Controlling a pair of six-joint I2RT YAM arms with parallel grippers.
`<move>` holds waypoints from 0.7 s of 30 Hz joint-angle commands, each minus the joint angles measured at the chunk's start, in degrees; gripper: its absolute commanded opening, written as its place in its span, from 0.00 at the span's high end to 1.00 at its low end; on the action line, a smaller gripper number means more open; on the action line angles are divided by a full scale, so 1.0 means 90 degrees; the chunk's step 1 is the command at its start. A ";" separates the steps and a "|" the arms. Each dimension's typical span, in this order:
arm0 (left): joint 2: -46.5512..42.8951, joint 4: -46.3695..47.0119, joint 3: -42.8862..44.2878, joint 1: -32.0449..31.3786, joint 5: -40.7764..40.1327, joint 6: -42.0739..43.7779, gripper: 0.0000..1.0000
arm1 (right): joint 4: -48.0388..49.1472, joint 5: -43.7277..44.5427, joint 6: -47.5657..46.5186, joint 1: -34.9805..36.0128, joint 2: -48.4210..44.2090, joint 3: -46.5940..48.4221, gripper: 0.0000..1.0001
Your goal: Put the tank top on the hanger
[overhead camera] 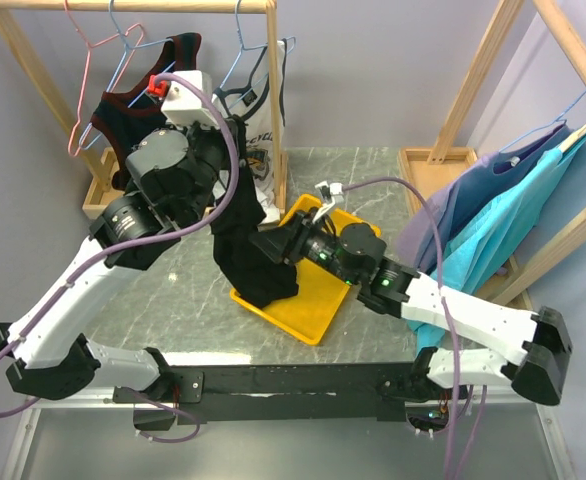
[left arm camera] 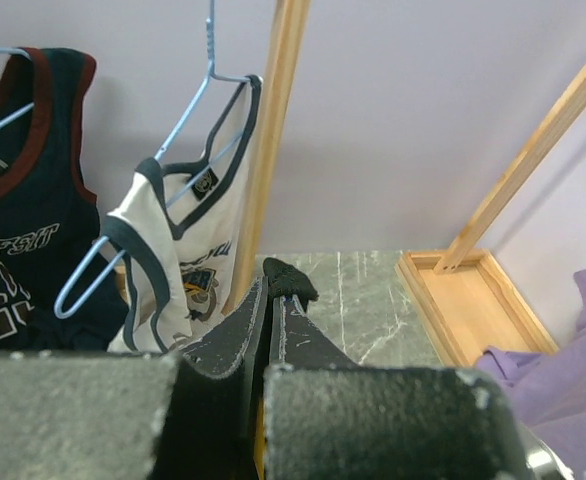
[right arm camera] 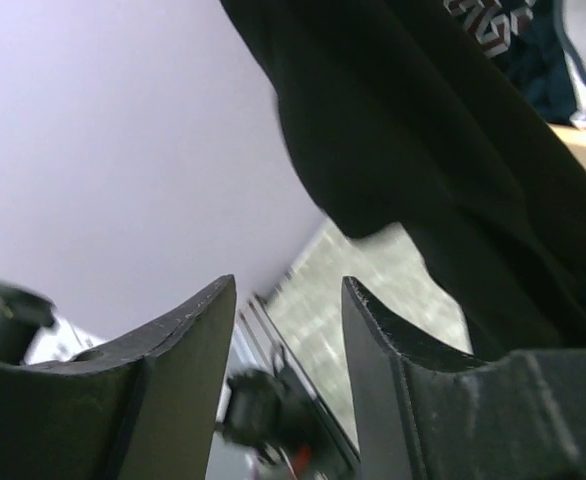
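The black tank top (overhead camera: 253, 255) hangs in a long bunch from my raised left gripper (overhead camera: 235, 148) down onto the yellow tray (overhead camera: 313, 312). In the left wrist view my left gripper (left arm camera: 273, 290) is shut on a fold of the black fabric (left arm camera: 289, 279), which pokes out past the fingertips. My right gripper (overhead camera: 275, 244) is open and empty, well above the tray, right beside the hanging fabric. In the right wrist view my right gripper (right arm camera: 288, 285) has its jaws apart, with the tank top (right arm camera: 443, 140) above and to their right. The pink-red wire hanger (overhead camera: 86, 92) hangs empty on the left rack's rail.
A navy jersey with red trim (overhead camera: 123, 100) (left arm camera: 23, 230) and a white jersey (overhead camera: 265, 120) (left arm camera: 173, 270) hang on light blue hangers (left arm camera: 188, 110) on the left wooden rack. A second rack at the right holds blue and purple garments (overhead camera: 503, 200). Its wooden base (left arm camera: 473, 300) sits on the marble table.
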 commanded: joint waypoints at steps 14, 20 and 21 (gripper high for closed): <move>0.0040 0.0022 0.0170 0.0022 0.0142 0.0007 0.99 | 0.1145 0.1943 0.1149 0.0535 0.0985 0.0387 0.41; 0.0011 0.0022 0.0179 0.0022 0.0142 -0.0013 0.99 | 0.0883 0.1845 0.1148 0.0536 0.1414 0.0904 0.40; 0.0020 0.0002 0.0199 0.0022 0.0142 -0.0003 0.99 | 0.0853 0.1884 0.1177 0.0574 0.1444 0.0914 0.40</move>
